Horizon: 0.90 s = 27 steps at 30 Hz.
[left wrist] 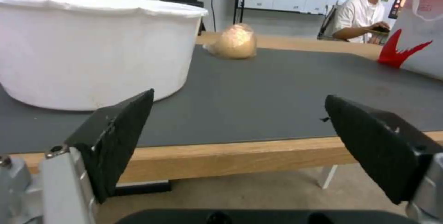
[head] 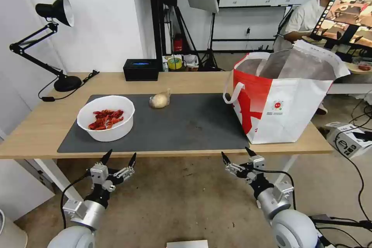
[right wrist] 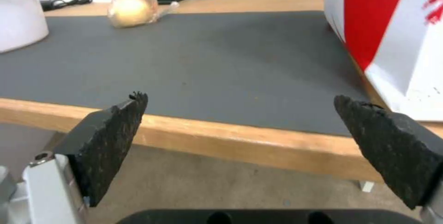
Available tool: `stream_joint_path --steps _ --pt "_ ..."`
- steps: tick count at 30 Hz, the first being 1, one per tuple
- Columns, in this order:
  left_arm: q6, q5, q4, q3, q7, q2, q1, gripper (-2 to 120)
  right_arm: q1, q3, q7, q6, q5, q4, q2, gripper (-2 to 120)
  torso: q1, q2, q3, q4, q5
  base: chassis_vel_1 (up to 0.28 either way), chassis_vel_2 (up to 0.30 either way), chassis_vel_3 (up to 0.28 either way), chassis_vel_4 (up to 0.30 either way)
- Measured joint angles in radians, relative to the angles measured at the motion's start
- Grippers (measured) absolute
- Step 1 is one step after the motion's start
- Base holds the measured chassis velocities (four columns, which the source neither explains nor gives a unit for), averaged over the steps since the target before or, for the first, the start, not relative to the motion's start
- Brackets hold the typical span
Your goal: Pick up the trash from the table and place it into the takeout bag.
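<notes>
A white bowl [head: 105, 118] [left wrist: 88, 44] holding red shells sits on the left of the dark grey mat [head: 186, 124] that covers the light-wood table [head: 35, 131]. Farther back near the mat's middle lies a beige roundish lump [head: 160, 100] [left wrist: 235, 41] [right wrist: 133, 8]. The takeout bag [head: 283, 100] [right wrist: 392, 33], white with a red panel and silvery lining, stands open at the table's right end. My left gripper [head: 119, 158] [left wrist: 237, 113] hangs open below the front edge, under the bowl. The right gripper [head: 237, 155] [right wrist: 240, 113] is open too, below the edge near the bag.
A black box [head: 140, 69] and a black desk lamp [head: 54, 42] stand at the table's back left. White table legs [head: 54, 176] reach the floor beside my left arm. A cardboard box [head: 348, 139] and cables lie on the floor at the right.
</notes>
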Motion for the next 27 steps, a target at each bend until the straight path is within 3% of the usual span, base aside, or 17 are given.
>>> stream_joint_path --steps 9,12,15,19,22,27 --pt "0.000 -0.004 0.000 0.001 -0.001 0.009 -0.003 100 0.125 -0.045 0.010 -0.032 0.068 0.005 -0.029 100 0.000 0.000 0.000 0.0008 0.0000 0.000 0.000 0.000 0.000" --pt "0.001 -0.007 0.002 0.009 -0.001 0.019 -0.013 100 0.163 -0.055 0.009 -0.044 0.095 -0.001 -0.039 100 0.000 0.000 0.000 -0.0006 0.0000 0.000 0.000 0.000 0.000" --pt "0.002 -0.009 0.002 0.008 -0.001 0.022 -0.010 100 0.303 -0.134 -0.001 -0.063 0.151 -0.050 -0.054 100 0.000 0.000 0.000 -0.0002 0.0001 0.000 0.000 0.000 0.000" --pt "0.002 -0.009 0.002 0.006 -0.001 0.022 -0.008 100 0.367 -0.178 -0.005 -0.066 0.168 -0.075 -0.055 100 0.000 0.000 0.000 0.0005 0.0001 0.000 0.000 0.000 0.000" --pt "0.002 -0.010 -0.005 -0.003 -0.003 0.015 -0.004 100 0.644 -0.382 -0.006 -0.090 0.235 -0.211 -0.008 100 0.000 0.000 0.000 0.0001 0.0001 0.000 0.000 0.000 0.000" --pt "0.002 -0.009 -0.006 -0.008 -0.003 0.009 0.001 100 0.829 -0.500 0.000 -0.097 0.253 -0.341 0.057 100 0.000 0.000 0.000 0.0002 -0.0002 0.000 0.000 0.000 0.000"
